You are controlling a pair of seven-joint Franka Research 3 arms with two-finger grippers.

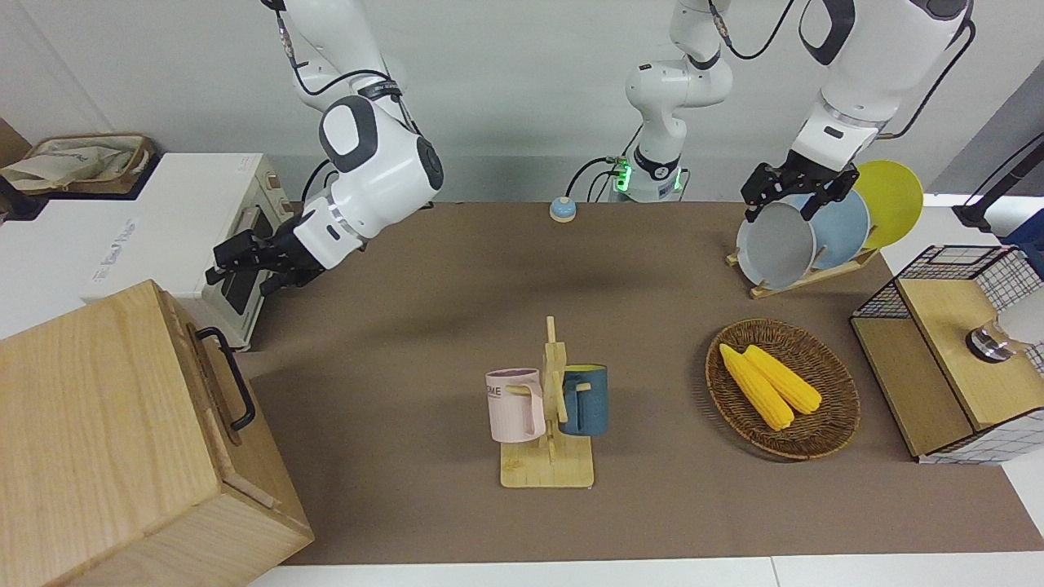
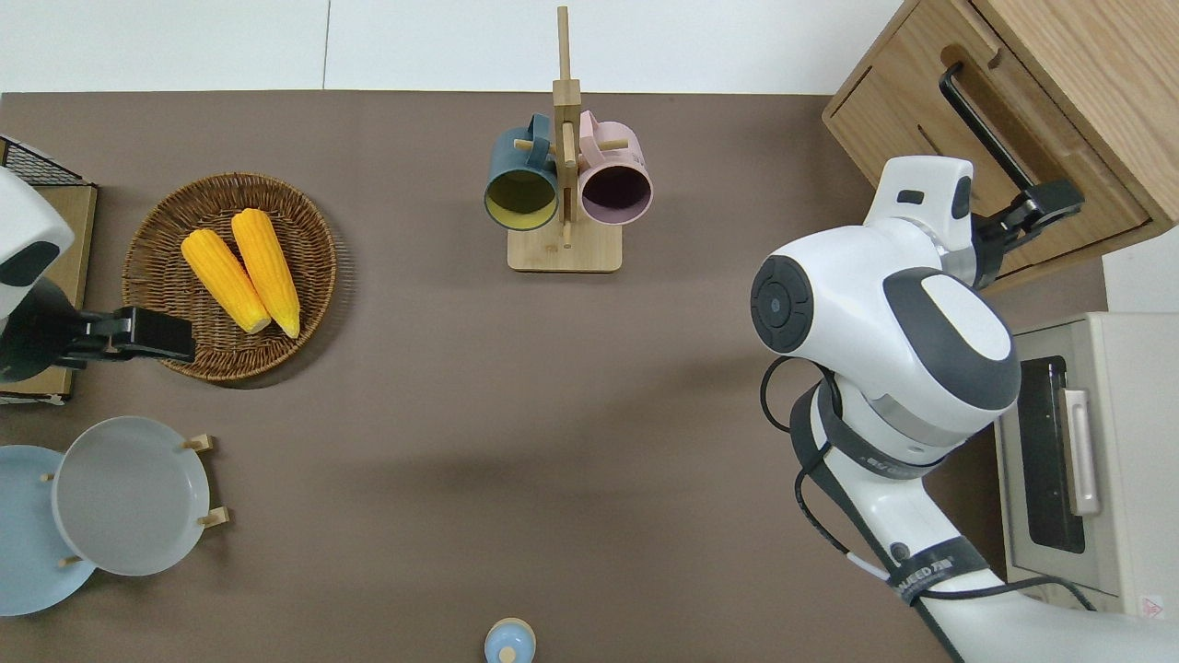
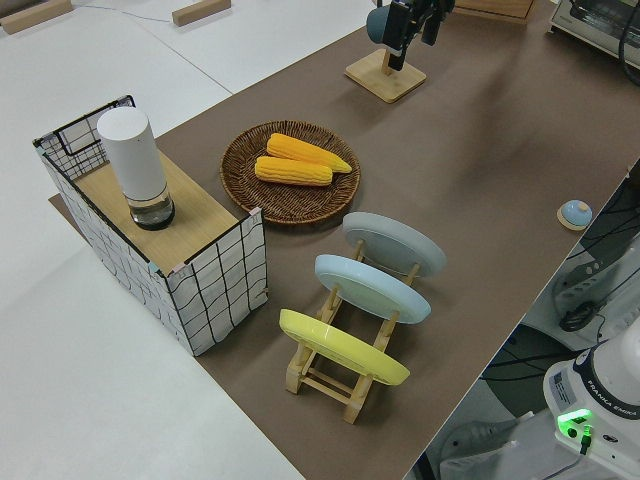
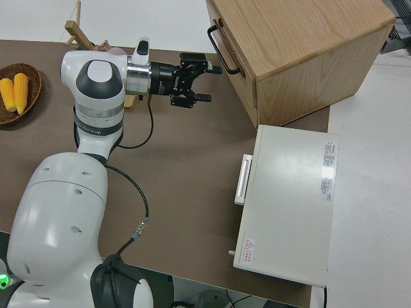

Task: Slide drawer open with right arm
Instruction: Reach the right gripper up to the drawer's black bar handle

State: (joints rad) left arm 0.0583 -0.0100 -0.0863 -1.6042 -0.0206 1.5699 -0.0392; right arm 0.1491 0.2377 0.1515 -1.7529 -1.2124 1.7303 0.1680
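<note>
drawer [image 4: 239,80] handle [image 4: 223,41] just beside spread right fingers [image 4: 204,97]

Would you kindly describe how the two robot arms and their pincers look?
Both arms are glossy white, rounded segments with dark grey joint caps and black cables looped alongside. The right arm has a dark lettered band on one link. The right pincer and the left pincer are black with two fingers.

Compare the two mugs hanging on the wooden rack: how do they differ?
The pink mug is pale pink with dark lettering on its side; the blue mug is dark teal with no lettering in view. The pink mug's inside looks dark; the blue mug's is yellow-green. The pink mug hangs toward the right arm's end, the blue toward the left's. Both hang by their handles from the mug rack.
</note>
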